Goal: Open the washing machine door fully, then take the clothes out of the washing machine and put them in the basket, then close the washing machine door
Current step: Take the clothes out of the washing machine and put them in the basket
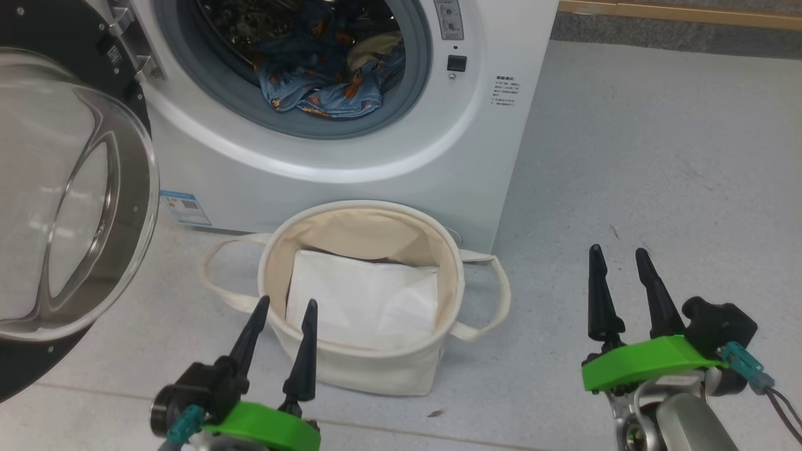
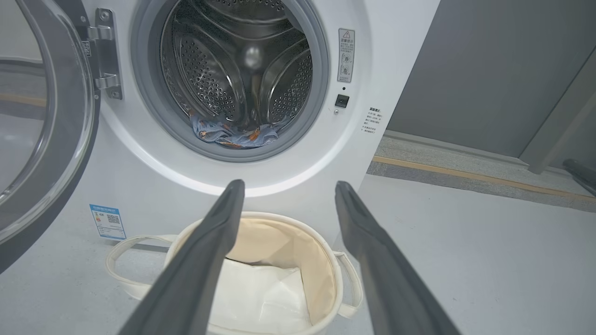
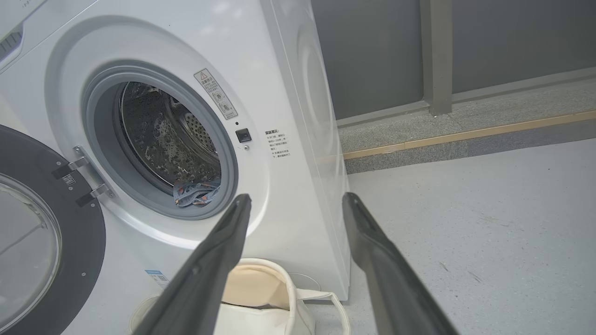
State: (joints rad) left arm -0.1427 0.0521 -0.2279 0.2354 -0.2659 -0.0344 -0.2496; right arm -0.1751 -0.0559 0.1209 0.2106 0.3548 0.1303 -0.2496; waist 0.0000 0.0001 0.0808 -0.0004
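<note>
The washing machine door [image 1: 62, 207] is standing swung wide, left of the left pincer [image 1: 288, 302], so opening is looking done and unloading is the step in hand. The clothes [image 1: 326, 81], blue with orange figures, are lying low inside the washing machine [image 1: 376, 156], ahead of and above both pincers, none yet in the basket [image 1: 376, 376]. That basket is sitting on the floor [image 1: 626, 156] just beyond the left pincer's tips, holding a white folded sheet [image 1: 363, 300]. The left pincer and the right pincer [image 1: 617, 250] are both spread and carrying nothing, the right one hanging well right of the basket. The next move is calling for 1 pincer reaching up over the basket, through the grey gasket [image 1: 326, 128], and pinching a fold of fabric clear of the gasket lip
</note>
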